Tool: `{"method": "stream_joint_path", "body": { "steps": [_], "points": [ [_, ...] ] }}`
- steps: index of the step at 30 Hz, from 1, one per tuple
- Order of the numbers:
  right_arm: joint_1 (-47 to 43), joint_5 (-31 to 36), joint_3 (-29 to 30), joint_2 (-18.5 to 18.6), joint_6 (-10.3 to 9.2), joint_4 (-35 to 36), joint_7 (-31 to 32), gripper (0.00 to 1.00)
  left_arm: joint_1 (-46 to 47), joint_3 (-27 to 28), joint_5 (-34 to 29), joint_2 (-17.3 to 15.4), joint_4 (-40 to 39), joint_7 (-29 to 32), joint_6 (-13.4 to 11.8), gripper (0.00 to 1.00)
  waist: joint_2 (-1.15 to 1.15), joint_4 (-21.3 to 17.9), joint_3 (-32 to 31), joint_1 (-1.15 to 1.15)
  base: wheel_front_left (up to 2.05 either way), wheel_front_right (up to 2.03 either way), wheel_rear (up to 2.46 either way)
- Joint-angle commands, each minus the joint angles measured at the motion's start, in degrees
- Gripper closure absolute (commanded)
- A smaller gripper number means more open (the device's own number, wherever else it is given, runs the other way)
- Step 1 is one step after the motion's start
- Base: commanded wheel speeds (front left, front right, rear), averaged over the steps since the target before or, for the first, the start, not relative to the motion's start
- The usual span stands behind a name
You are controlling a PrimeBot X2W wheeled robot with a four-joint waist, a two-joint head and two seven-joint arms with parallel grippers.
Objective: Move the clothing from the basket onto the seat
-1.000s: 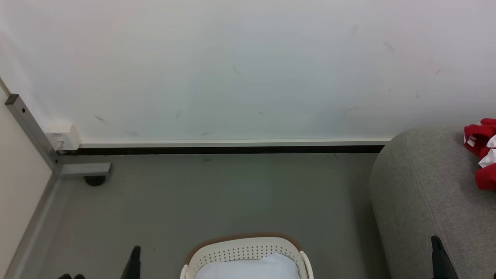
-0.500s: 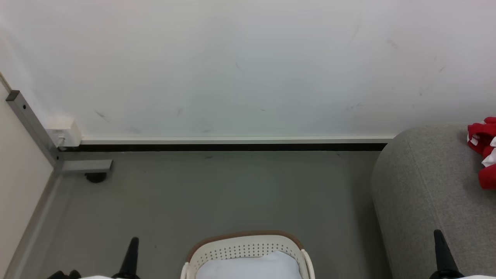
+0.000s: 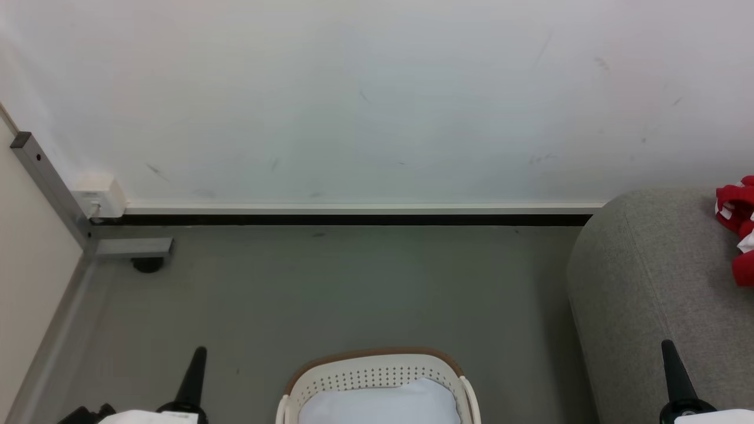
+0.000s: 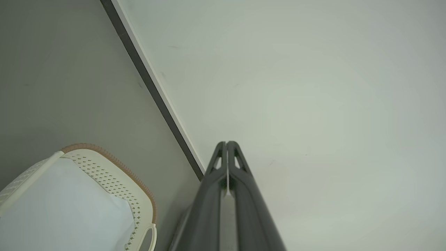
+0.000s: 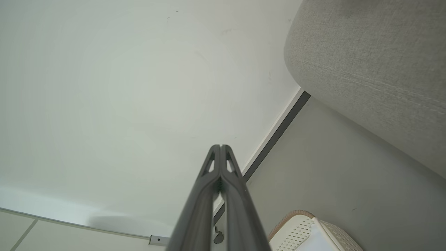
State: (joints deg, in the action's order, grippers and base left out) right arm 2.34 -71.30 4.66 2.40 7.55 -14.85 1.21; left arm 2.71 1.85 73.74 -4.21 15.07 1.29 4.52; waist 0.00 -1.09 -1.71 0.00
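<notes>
The cream basket (image 3: 377,372) with its brown rim stands on the floor at the bottom middle of the head view, with a pale white cloth (image 3: 380,405) lying inside it. At the right is the light-grey seat (image 3: 648,282), and red clothing with white trim (image 3: 737,221) lies on it at the frame's edge. My left gripper (image 3: 195,356) points up to the left of the basket; the left wrist view shows it (image 4: 227,143) shut and empty, with the basket (image 4: 115,174) beside it. My right gripper (image 3: 668,350) is in front of the seat, also shut and empty (image 5: 220,146).
A white wall (image 3: 353,100) with a dark baseboard closes off the far side of the grey floor (image 3: 330,288). At the left stands a metal frame post (image 3: 50,188) with a foot (image 3: 144,265) and a small white box (image 3: 97,200).
The camera has shifted a little, sliding the scene rightward. Both grippers have risen further into the head view, and pale forearm parts now show at the bottom corners.
</notes>
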Motion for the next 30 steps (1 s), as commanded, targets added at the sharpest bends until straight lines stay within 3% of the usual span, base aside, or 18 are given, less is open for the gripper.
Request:
{"method": "stream_joint_path", "body": {
  "steps": [1,30],
  "points": [
    [1.5,-1.9,0.4,0.6,-0.07,0.6,0.5,1.00,1.2,0.7,2.0,0.1,-0.5,0.5,0.5,1.00,0.00,0.1,0.1,0.00,0.00,0.00,0.00],
    [3.5,-15.1,1.5,0.7,-0.10,0.9,4.0,1.00,3.1,3.6,13.4,0.9,-0.9,3.8,2.3,1.00,0.00,0.7,1.2,0.00,0.00,0.00,0.00]
  ]
}}
